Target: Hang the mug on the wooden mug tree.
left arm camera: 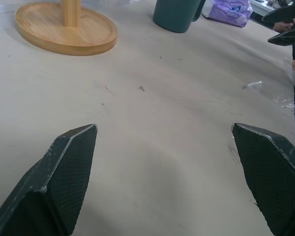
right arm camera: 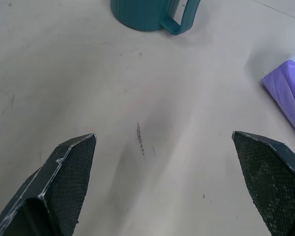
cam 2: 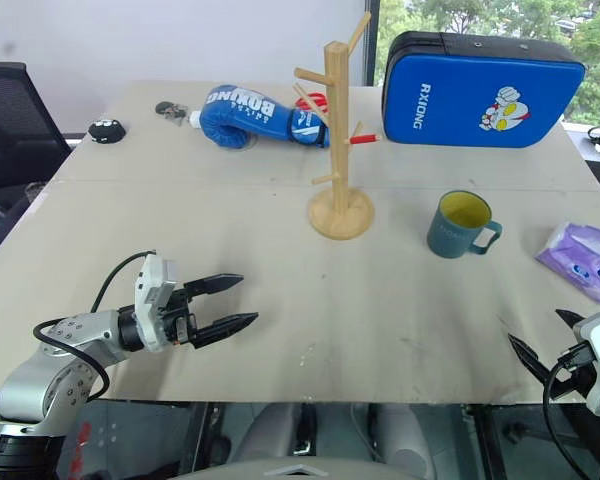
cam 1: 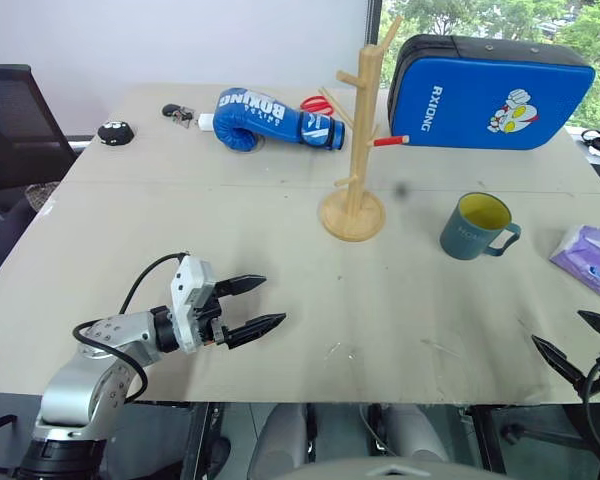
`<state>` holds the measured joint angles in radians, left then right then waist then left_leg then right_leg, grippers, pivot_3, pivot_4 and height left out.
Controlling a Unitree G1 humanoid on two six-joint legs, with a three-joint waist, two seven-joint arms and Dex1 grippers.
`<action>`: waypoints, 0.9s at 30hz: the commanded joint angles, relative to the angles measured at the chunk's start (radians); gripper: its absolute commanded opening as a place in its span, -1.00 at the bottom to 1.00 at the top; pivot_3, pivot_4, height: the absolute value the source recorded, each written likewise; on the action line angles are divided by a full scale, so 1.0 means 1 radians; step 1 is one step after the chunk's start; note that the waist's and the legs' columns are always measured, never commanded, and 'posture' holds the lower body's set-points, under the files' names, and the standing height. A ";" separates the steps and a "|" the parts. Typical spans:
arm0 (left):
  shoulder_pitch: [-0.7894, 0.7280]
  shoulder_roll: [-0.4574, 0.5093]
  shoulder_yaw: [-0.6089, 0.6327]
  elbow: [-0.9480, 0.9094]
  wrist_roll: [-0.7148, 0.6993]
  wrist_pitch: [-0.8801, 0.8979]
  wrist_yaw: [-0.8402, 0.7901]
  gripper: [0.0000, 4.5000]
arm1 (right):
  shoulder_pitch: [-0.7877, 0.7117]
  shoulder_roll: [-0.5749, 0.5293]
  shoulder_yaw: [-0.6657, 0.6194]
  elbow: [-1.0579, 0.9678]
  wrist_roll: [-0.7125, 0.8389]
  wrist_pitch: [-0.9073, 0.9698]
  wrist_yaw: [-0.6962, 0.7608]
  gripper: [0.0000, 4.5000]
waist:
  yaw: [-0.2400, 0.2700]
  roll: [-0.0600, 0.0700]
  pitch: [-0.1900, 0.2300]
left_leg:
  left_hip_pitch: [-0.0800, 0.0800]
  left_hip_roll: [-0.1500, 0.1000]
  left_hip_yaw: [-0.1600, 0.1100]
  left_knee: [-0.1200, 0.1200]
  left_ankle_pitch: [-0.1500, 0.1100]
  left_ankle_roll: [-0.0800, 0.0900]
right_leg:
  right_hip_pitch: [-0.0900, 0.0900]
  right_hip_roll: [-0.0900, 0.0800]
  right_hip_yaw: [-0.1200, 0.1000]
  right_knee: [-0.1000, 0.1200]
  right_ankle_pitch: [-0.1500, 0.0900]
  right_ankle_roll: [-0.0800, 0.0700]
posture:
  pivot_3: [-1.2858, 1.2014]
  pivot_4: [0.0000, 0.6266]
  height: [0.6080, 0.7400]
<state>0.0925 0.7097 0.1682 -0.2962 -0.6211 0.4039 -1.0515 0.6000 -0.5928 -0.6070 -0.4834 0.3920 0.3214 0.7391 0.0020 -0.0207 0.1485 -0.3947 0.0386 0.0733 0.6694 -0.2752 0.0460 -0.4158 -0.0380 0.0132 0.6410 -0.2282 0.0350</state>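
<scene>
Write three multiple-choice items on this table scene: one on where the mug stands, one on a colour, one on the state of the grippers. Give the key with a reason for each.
1. Where does the mug stand?
A. On the table, on the right of the mug tree
B. Hung on a peg
C. In the left gripper

2. What colour is the boxing glove?
A. Red
B. Blue
C. Green

3. How are the left gripper and right gripper?
A. Both shut on the mug
B. Left open, right shut
C. Both open and empty

Key:
1 A, since the mug sits upright on the table, apart from the tree's base.
2 B, since the glove is blue with white lettering.
3 C, since each wrist view shows fingers spread with only bare table between them.
</scene>
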 commanded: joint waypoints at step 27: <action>-0.149 0.016 -0.006 -0.232 -0.157 0.072 -0.009 1.00 | -0.637 0.177 0.294 0.162 -0.134 0.254 -0.504 -0.03 | -0.013 0.002 0.000 | -0.001 -0.001 0.001 0.001 0.000 0.000 | -0.001 0.004 0.001 0.002 0.000 0.000 | 0.03 -0.52 1.00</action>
<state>-0.0625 0.7233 0.1422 -0.4898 -0.7525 0.4758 -1.0682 -0.0206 -0.4052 -0.3107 -0.3218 0.2683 0.6041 0.2346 -0.0111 -0.0190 0.1487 -0.3956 0.0377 0.0745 0.6702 -0.2749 0.0461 -0.4172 -0.0336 0.0140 0.6425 -0.2278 0.0351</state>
